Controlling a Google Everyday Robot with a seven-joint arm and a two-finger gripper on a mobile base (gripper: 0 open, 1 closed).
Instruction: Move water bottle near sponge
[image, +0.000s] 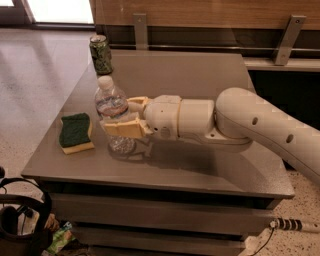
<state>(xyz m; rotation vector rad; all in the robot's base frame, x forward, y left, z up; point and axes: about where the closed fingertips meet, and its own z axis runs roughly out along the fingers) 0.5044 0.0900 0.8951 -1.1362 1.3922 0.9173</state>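
Note:
The clear ribbed water bottle (113, 112) with a white cap stands upright on the grey table (200, 165), left of centre. My gripper (125, 116) reaches in from the right and is opening around the bottle's middle, one cream finger in front and one behind. The sponge (75, 132), green on top with a yellow base, lies flat on the table just left of the bottle, a small gap apart.
A green patterned can (101, 55) stands at the table's far left corner, behind the bottle. My white arm (260, 130) crosses the table's right half. A wooden wall with metal brackets (285, 40) runs behind. Black headphones (20, 220) lie on the floor at lower left.

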